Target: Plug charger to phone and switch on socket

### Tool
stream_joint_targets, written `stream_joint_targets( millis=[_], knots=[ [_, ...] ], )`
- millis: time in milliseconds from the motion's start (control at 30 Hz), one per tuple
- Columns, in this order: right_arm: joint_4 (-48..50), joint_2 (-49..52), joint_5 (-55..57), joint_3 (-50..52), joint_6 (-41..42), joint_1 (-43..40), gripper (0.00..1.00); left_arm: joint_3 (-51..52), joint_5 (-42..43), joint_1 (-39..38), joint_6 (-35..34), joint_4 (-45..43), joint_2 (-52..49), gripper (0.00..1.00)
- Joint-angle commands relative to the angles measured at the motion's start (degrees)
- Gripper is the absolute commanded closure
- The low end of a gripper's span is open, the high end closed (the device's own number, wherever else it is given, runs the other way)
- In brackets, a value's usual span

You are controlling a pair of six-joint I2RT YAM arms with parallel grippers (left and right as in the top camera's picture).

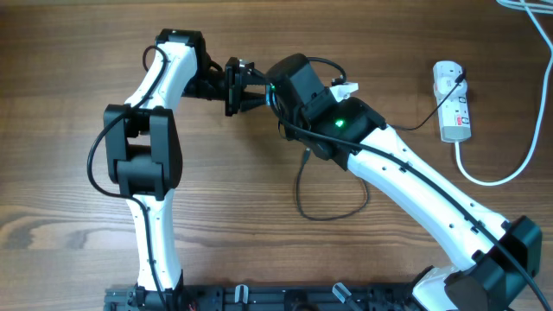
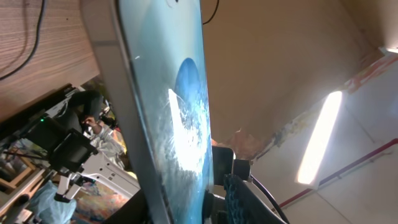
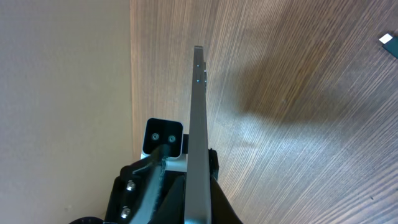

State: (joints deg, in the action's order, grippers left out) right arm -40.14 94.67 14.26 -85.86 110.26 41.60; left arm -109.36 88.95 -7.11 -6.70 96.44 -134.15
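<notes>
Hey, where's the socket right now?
In the overhead view, the socket lies at the far right of the table, right of the right arm, with the thin black charger cable running to its upper end.

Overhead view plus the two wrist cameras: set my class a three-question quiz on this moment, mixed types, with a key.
1. True or false: the white oblong power strip lies flat on the wooden table.
2. The flat smartphone with the cyan screen is: A) flat on the table; B) held up off the table; C) resting on the power strip.
3. Fill in: the thin black charger cable lies looped on the table nearest the ___ arm.
Key: 1 true; 2 B; 3 right.
</notes>
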Motion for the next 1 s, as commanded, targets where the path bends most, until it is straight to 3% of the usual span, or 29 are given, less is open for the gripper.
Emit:
stream_joint_targets(
  millis=[0, 100, 167, 233, 300, 367, 500, 600, 700, 767, 867, 967],
  knots=[
    [0.59, 0.39, 1.16, -1.03, -0.72, 0.7, 0.96, -1.03, 1.22, 0.11, 0.24, 0.02, 0.33, 0.71],
    [0.46, 0.37, 1.18, -1.03, -0.92, 0.76, 0.95, -1.03, 1.22, 0.11, 0.24, 0.04, 0.33, 0.85],
    [0.52, 0.35, 1.22, -1.03, -2.73, 0.76, 0.82, -1.03, 1.22, 0.11, 0.24, 0.02, 0.33, 0.92],
    [0.48, 0.26, 1.51, -1.03, -5.33, 0.76, 0.52, -1.03, 1.22, 0.11, 0.26, -0.02, 0.33, 0.96],
    [0.44, -0.13, 2.12, -1.03, -8.57, 0.76, 0.37, -1.03, 1.22, 0.11, 0.24, -0.96, 0.33, 0.96],
    [0.15, -1.07, 2.51, -1.03, -11.56, 0.74, 0.0, -1.03, 1.2, 0.11, 0.26, -2.93, 0.33, 0.96],
    [-1.9, -6.14, 2.51, -1.03, -23.28, -0.39, 0.0, -1.03, 0.37, 0.13, 0.24, -6.64, 0.31, 0.96],
    [-10.27, -12.61, 2.29, -1.03, -31.26, -3.48, 0.0, -1.03, -8.02, 0.55, 0.22, -12.17, 0.31, 0.96],
    [-17.77, -17.29, 2.23, -1.03, -51.87, -7.28, 0.0, -1.03, -20.98, 0.81, 0.26, -13.33, 0.33, 0.96],
    [-21.79, -17.68, 1.03, -1.03, -62.79, -8.85, 0.0, -1.03, -24.63, 0.81, 0.31, -13.57, 0.44, 0.96],
    [-26.86, -16.0, -3.85, -0.96, -68.28, -10.93, 0.0, -1.03, -24.74, 0.81, 0.76, -14.51, 2.62, 0.96],
    [-25.24, -13.94, -9.18, 0.24, -72.54, -11.37, 0.0, -1.03, -25.68, 0.81, 0.68, -16.94, 9.9, 0.96]
  ],
)
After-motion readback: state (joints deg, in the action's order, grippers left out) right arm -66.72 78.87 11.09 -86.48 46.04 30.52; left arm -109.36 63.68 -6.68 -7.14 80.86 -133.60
